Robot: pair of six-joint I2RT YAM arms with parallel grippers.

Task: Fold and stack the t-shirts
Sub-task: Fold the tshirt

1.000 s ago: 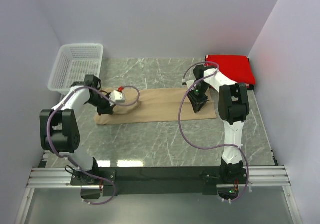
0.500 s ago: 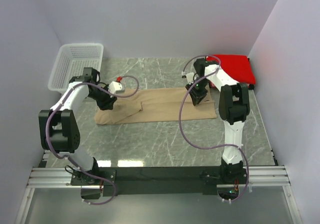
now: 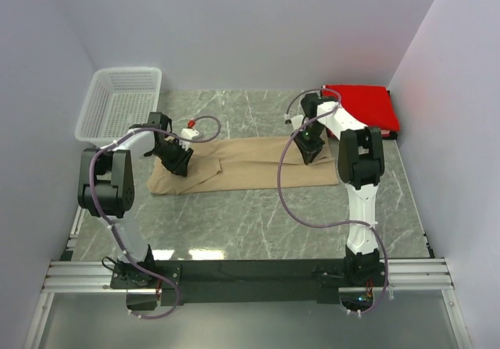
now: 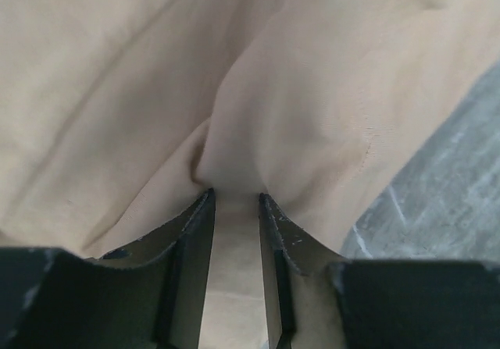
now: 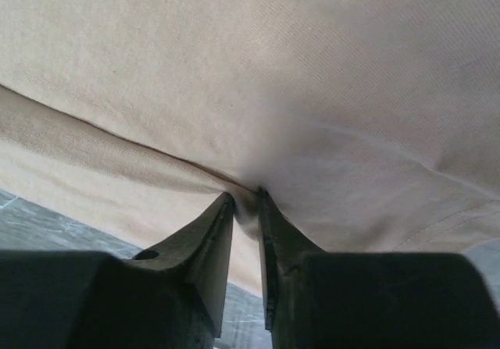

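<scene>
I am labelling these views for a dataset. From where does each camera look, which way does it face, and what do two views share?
Top external: fixed above and behind the robot, facing down and forward over the table; the left arm and right arm show whole.
Left wrist: on the left arm, facing down along the left gripper onto the tan trousers; only its two fingers show.
Right wrist: likewise on the right arm; only the fingers of the right gripper show.
Shared: all three see the tan trousers.
</scene>
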